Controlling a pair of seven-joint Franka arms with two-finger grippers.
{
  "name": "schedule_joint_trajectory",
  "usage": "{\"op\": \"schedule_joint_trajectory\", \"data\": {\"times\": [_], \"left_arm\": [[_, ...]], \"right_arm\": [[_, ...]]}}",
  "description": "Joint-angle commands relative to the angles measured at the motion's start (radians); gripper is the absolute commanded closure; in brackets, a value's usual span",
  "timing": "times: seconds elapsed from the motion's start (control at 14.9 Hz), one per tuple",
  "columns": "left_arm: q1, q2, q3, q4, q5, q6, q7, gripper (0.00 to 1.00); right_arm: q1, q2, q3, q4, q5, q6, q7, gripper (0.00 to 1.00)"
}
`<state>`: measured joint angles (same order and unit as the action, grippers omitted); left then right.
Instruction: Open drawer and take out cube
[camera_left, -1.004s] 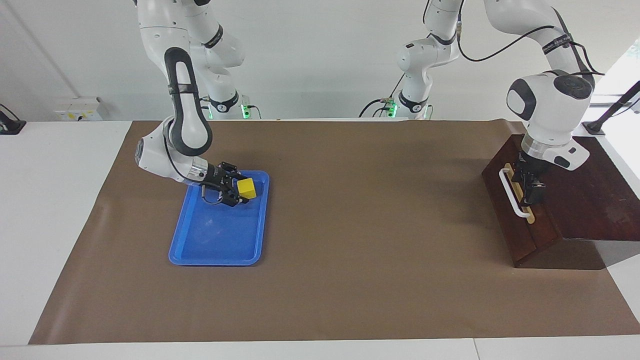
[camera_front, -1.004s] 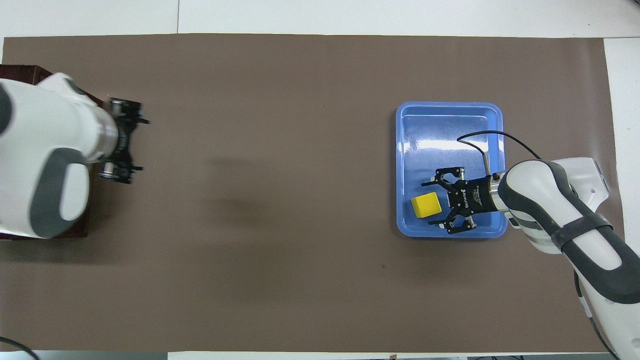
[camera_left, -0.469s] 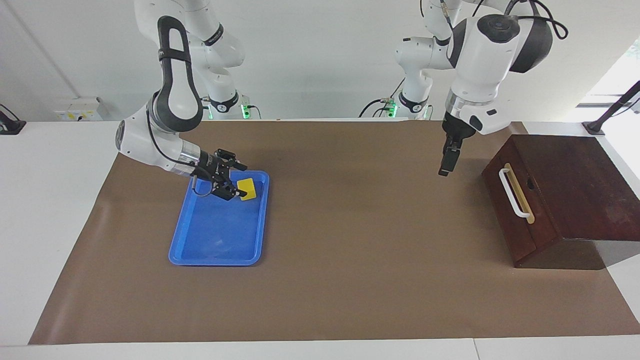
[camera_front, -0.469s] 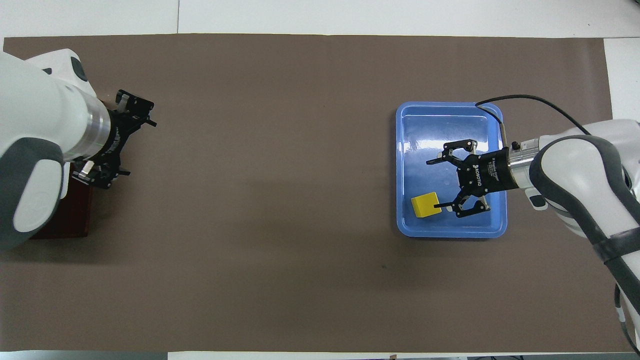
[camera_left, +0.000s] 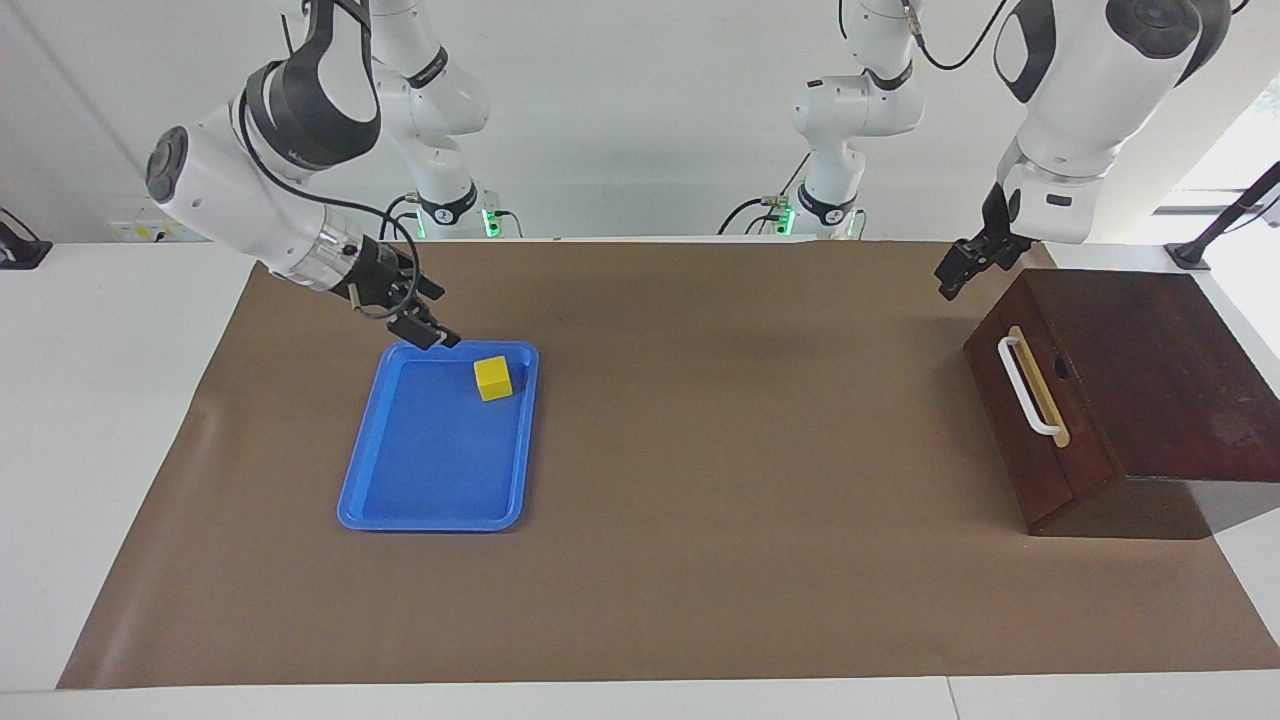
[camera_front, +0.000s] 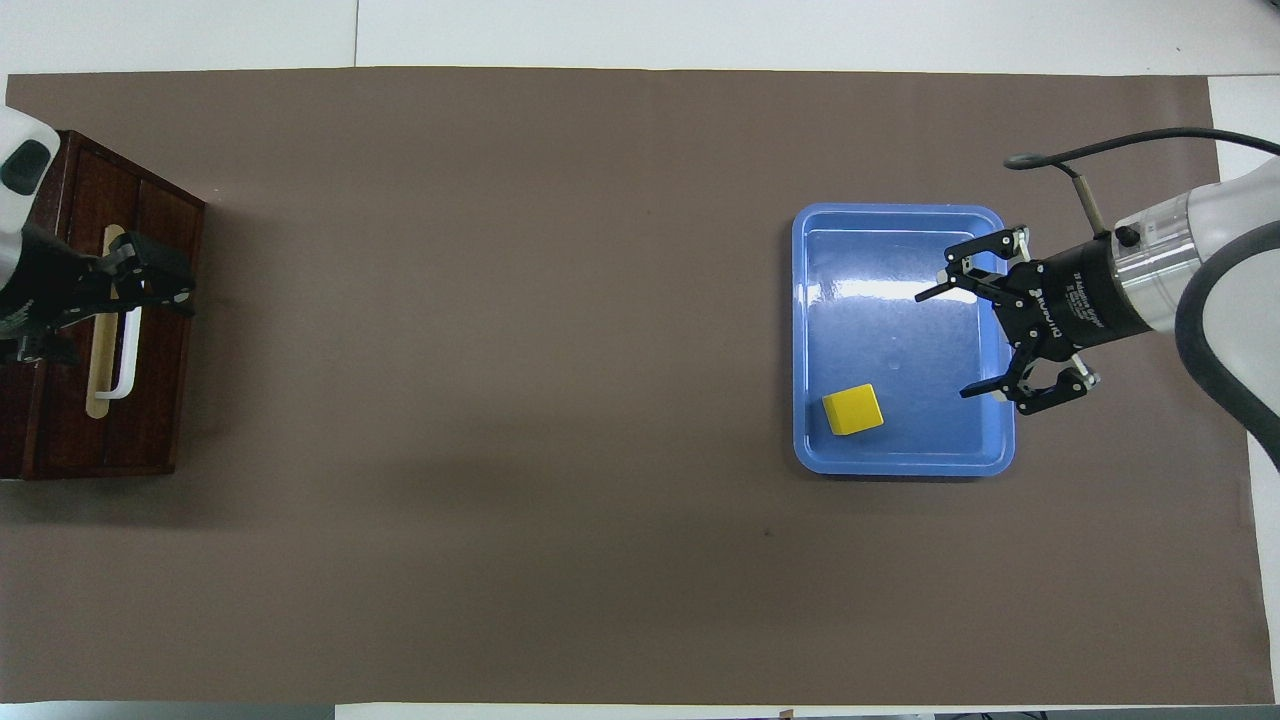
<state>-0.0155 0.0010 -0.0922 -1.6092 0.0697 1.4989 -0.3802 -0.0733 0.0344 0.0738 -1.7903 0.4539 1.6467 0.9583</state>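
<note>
Right hand (camera_left: 425, 325) raised over the tray's edge, fingers spread wide, holding nothing; left hand (camera_left: 962, 264) raised beside the box.

Item: cube (camera_left: 493, 378), small and yellow, lying in the blue tray (camera_left: 430, 500) near the corner closest to the robots (clear of the right hand's fingers, not touching them). Tray sits on the brown mat (camera_left: 700, 560) toward the right arm's end of the table (camera_left: 100, 400). Drawer (camera_left: 1030, 420), dark reddish-brown front with white bar handle (camera_left: 1025, 385) on a tan strip, appears shut flush in its dark wooden box (camera_left: 1150, 370) at the left arm's end of the table. Left hand hangs in the air just beside the box's upper edge, apart from the handle; whether its fingers are spread or closed cannot be told.
</note>
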Motion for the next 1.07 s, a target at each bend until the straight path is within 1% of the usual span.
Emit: {"op": "schedule_joint_trajectory", "data": {"times": [0.0, 0.2, 0.27, 0.47, 0.6, 0.74, 1.0], "left_arm": [[0.103, 0.014, -0.027, 0.029, -0.028, -0.072, 0.241, 0.00], [0.124, 0.017, -0.032, 0.031, -0.047, -0.082, 0.291, 0.00], [0.109, 0.022, -0.031, 0.053, -0.047, -0.091, 0.290, 0.00], [0.043, 0.019, 0.015, 0.048, -0.047, -0.071, 0.291, 0.00], [0.010, 0.022, 0.042, 0.049, -0.048, -0.077, 0.291, 0.00], [-0.001, 0.017, 0.042, 0.040, -0.048, -0.069, 0.291, 0.00], [-0.001, 0.020, 0.042, 0.035, -0.050, -0.046, 0.294, 0.00]], "right_arm": [[-0.008, -0.040, 0.007, 0.057, -0.154, -0.060, -0.285, 0.00], [-0.008, -0.099, 0.007, 0.058, -0.308, -0.068, -0.649, 0.00], [-0.006, -0.129, 0.007, 0.072, -0.383, -0.071, -0.825, 0.00], [-0.008, -0.145, 0.017, 0.132, -0.470, -0.125, -1.025, 0.00], [-0.022, -0.143, 0.011, 0.152, -0.486, -0.122, -1.163, 0.00], [-0.032, -0.142, 0.000, 0.150, -0.471, -0.125, -1.191, 0.00], [-0.033, -0.084, -0.006, 0.152, -0.468, -0.157, -1.185, 0.00]]}}
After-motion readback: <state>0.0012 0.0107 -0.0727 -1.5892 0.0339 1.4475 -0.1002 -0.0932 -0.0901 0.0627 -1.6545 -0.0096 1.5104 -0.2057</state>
